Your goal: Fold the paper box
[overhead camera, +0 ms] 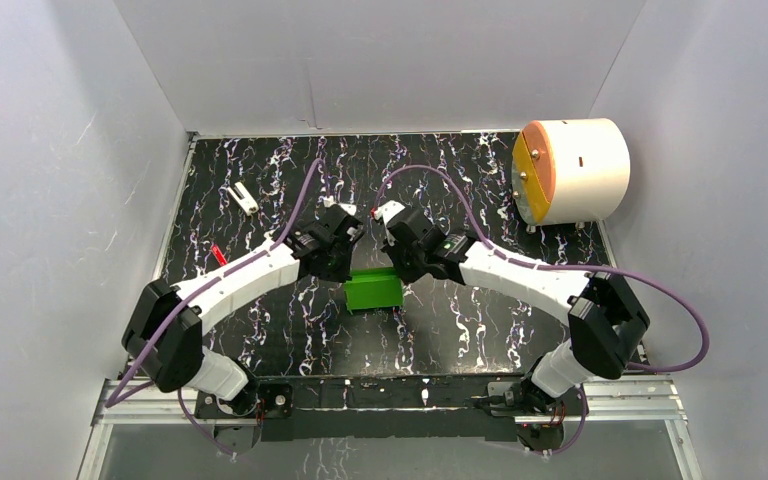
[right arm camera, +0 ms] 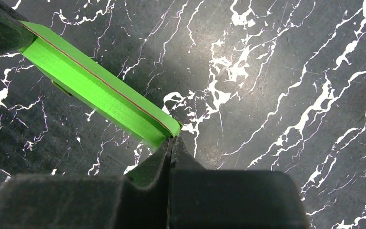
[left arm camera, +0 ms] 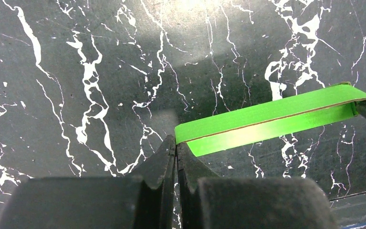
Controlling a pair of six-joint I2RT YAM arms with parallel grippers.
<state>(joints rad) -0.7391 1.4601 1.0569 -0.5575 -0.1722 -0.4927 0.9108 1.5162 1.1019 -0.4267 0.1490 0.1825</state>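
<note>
The paper box [overhead camera: 373,289] is bright green thin card, shaped into a box with depth, and is held between my two grippers over the black marbled table. My left gripper [left arm camera: 176,141] is shut, its tips pinching the near left corner of the paper box [left arm camera: 267,117]. My right gripper [right arm camera: 171,139] is shut too, its tips nipping the other end of the paper box [right arm camera: 100,88]. In the top view the left gripper [overhead camera: 348,262] and the right gripper [overhead camera: 398,262] are apart, one at each end of the box. Each wrist view shows the other gripper's dark finger at the box's far end.
A large white cylinder with an orange-yellow face [overhead camera: 570,170] stands at the back right. A small white object [overhead camera: 244,198] and a small red piece [overhead camera: 219,255] lie at the left of the table. White walls close in three sides.
</note>
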